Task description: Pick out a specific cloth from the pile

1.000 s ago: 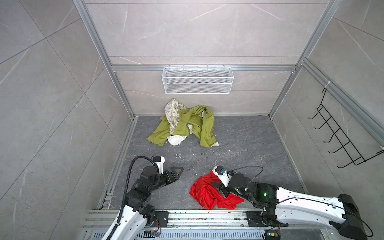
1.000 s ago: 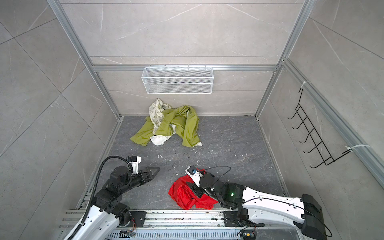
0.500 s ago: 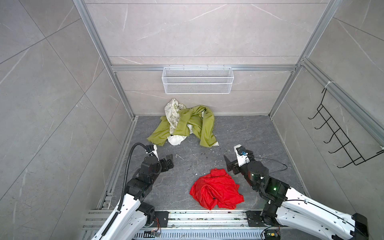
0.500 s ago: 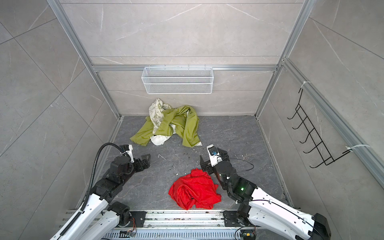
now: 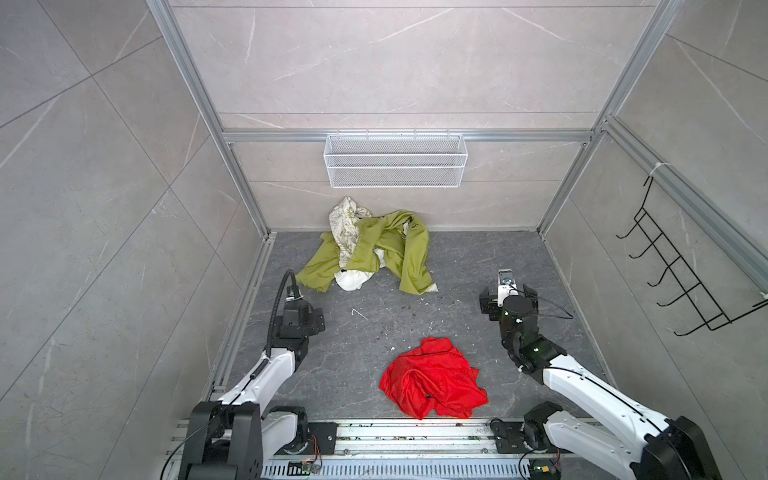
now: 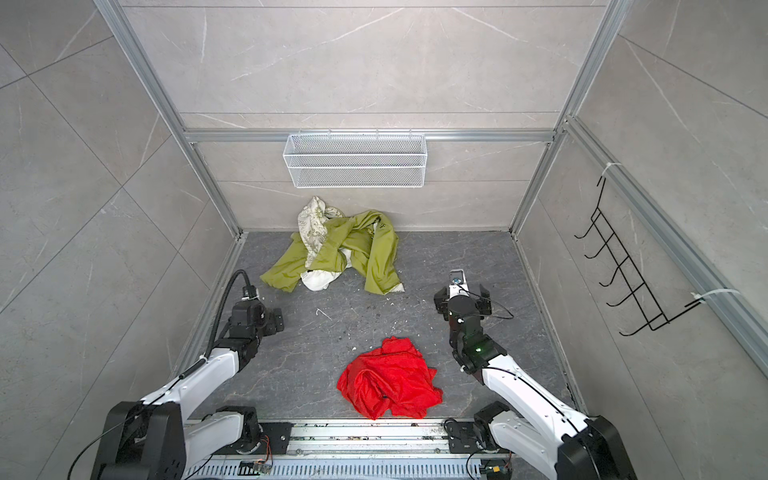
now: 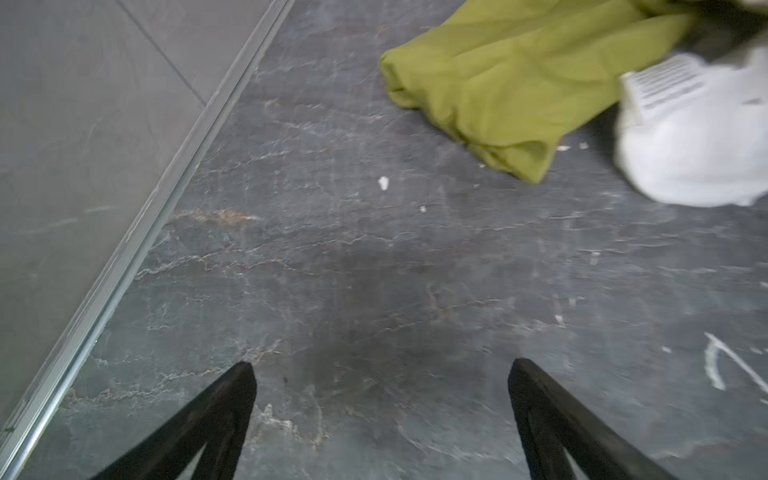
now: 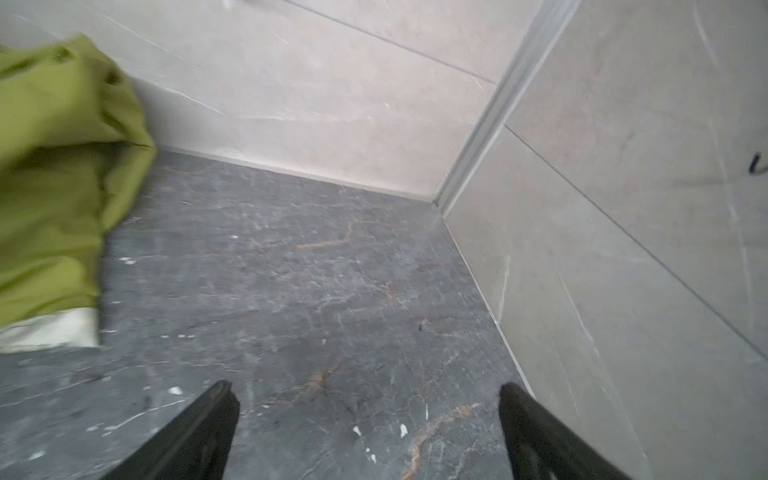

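Red crumpled cloth [image 5: 432, 380] lies well apart from olive-green fabric pile [image 5: 365, 249].
Left gripper [image 7: 382, 363] and right gripper [image 8: 365, 385] gape wide, empty.

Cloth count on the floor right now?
4. Red cloth alone near the front rail; olive-green cloth, floral-print cloth and plain white piece heaped together by the back wall. Others may hide underneath.

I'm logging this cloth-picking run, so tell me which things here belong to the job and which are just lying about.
Belongs to the job:
red cloth, lying alone near the front
pile at the back: olive-green cloth, floral-print cloth, plain white piece

Just there:
white wire basket, mounted above the pile
black hook rack on the right side
white scraps scattered between the cloths
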Robot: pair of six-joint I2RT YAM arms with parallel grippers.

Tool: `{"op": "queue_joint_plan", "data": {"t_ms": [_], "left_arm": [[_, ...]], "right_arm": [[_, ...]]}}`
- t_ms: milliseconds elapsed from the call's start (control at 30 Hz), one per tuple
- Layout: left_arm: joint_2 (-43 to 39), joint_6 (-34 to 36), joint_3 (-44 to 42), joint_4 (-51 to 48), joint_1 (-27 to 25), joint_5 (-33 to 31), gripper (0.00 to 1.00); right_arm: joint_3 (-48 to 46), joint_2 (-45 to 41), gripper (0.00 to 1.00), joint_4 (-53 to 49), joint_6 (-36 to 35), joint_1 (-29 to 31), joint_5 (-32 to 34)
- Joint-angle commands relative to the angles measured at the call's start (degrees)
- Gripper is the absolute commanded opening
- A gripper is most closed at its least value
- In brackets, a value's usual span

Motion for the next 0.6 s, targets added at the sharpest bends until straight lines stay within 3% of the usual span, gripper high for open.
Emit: {"op": "queue_joint_plan", "data": {"t_ms": [0,33,100,233,367,467,567], "left_arm": [[4.29,5.12,1.54,12.37,0.76,5.51,0.98],[6.34,5.89,2.14,14.68,0.79,5.56,0.99],[9.16,6.42,2.68,19.68,0.81,6.06,0.99],[14.67,7.33,2.05,28.44,0.86,7.94,0.99],[15.28,4.92,-1.16,33.83,4.28,12.18,0.99],[16.62,5.23,-2.58,37.64,4.44,12.89,0.99],[16.68,5.25,-2.71,38.01,4.44,13.02,0.99]], "right_arm": [[-5.03,7.71,1.00,20.12,0.05,-4.01,-6.96],[-6.26,11.28,1.00,28.23,-2.28,-4.83,-5.99],[-5.12,11.85,0.99,27.50,-3.81,-4.54,-7.76],[-6.42,13.45,1.00,34.31,-0.70,-10.13,-16.34],[-5.83,8.66,1.00,24.17,0.33,-10.20,-16.78],[-9.18,3.95,1.00,19.70,2.69,-10.27,-21.11],[-13.17,11.14,0.99,33.38,2.00,-10.32,-17.91]]}}
